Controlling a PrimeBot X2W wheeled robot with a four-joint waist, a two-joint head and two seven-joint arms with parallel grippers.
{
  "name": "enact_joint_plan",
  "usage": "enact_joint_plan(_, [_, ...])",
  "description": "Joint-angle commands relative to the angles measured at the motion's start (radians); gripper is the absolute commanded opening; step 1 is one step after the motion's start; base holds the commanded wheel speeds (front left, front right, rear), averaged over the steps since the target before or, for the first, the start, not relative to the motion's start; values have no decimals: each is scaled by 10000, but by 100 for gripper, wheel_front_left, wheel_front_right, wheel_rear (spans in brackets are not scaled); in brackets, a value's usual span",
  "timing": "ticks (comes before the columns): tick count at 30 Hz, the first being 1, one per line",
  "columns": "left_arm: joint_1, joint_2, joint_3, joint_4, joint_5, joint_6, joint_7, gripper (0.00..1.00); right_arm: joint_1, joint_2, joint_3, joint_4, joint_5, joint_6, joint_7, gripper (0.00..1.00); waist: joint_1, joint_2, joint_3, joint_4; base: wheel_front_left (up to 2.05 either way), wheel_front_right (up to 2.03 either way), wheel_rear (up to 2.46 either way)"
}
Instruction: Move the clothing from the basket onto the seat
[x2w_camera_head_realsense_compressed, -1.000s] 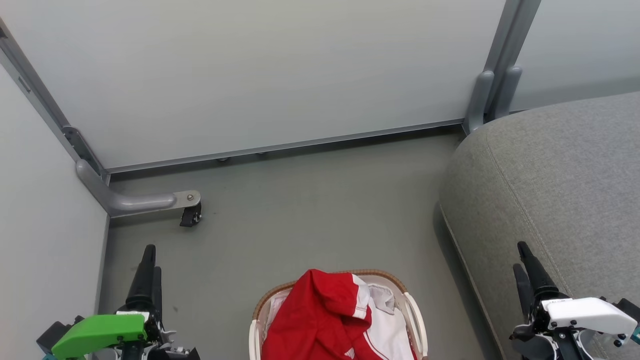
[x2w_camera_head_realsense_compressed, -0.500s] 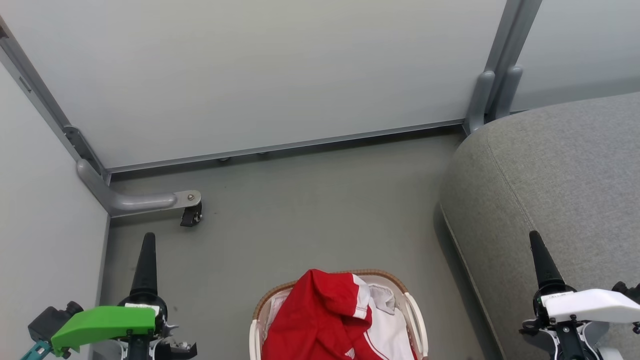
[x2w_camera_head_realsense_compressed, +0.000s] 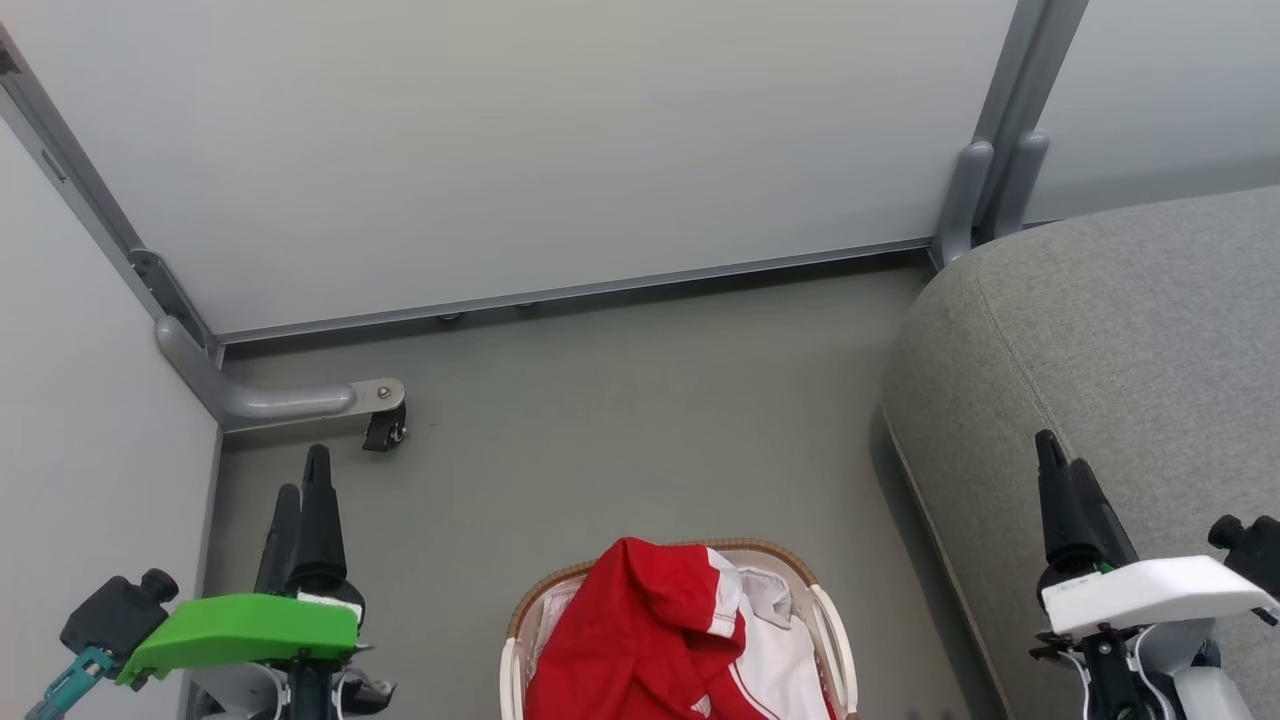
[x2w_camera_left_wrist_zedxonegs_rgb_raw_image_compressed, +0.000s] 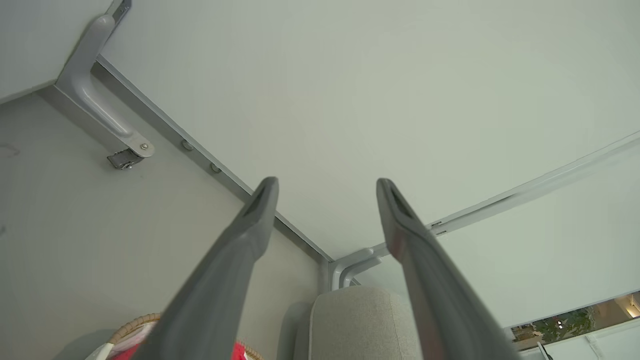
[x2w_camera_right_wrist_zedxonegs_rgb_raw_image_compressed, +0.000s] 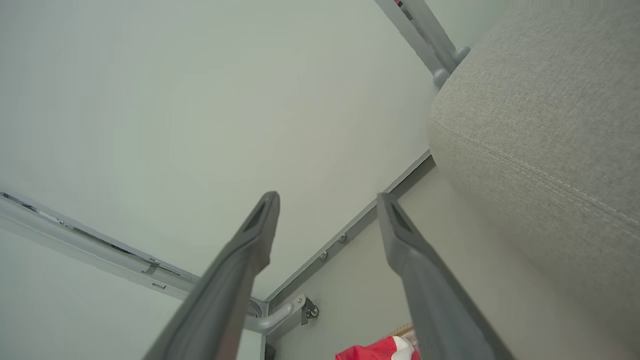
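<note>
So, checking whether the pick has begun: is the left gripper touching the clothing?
Apart. The head view shows bare floor between the open left gripper and the red clothing, which lies in the basket.

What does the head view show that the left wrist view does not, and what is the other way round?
Head view, not left wrist view: the right gripper, open, and the green cover on the left arm.
Left wrist view, not head view: a strip of window with greenery outside, at its lower right.
Both: the left gripper, open and holding nothing, the red clothing in the basket, the grey seat, and the wheeled foot of the wall panel.
</note>
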Motion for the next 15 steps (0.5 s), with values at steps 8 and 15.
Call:
enact_joint_plan(8, [330, 68, -191, -274, 2006, 114, -342, 100, 162, -83, 287, -376, -1753, 3, -342, 100, 0, 0, -21, -2, 0, 0, 0])
enact_joint_plan(15, [566, 76, -257, -160, 3203, 156, -545, 100, 291, -92, 483, -353, -2992, 4, -544, 100, 0, 0, -45, 29, 0, 0, 0])
